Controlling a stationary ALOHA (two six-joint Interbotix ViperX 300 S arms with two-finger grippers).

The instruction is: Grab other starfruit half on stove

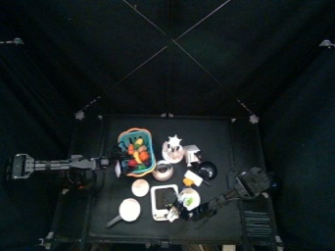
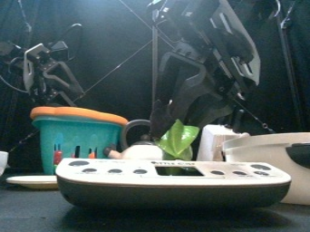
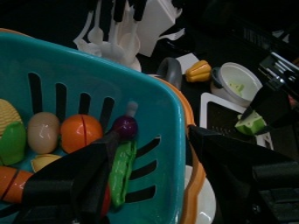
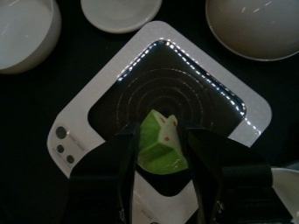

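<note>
The white stove lies under my right gripper. Over its dark burner is the pale yellow-green starfruit half, pressed between the two jaws. In the front view the starfruit half stands just above the stove, with the right arm hanging over it. From above, the stove is near the table's front, and the right arm reaches it from the right. My left gripper hangs open over the rim of a teal basket at the left and holds nothing.
The teal basket with an orange rim holds several toy vegetables. White bowls and a small plate ring the stove. A large white bowl stands front right. A white star-topped object sits behind.
</note>
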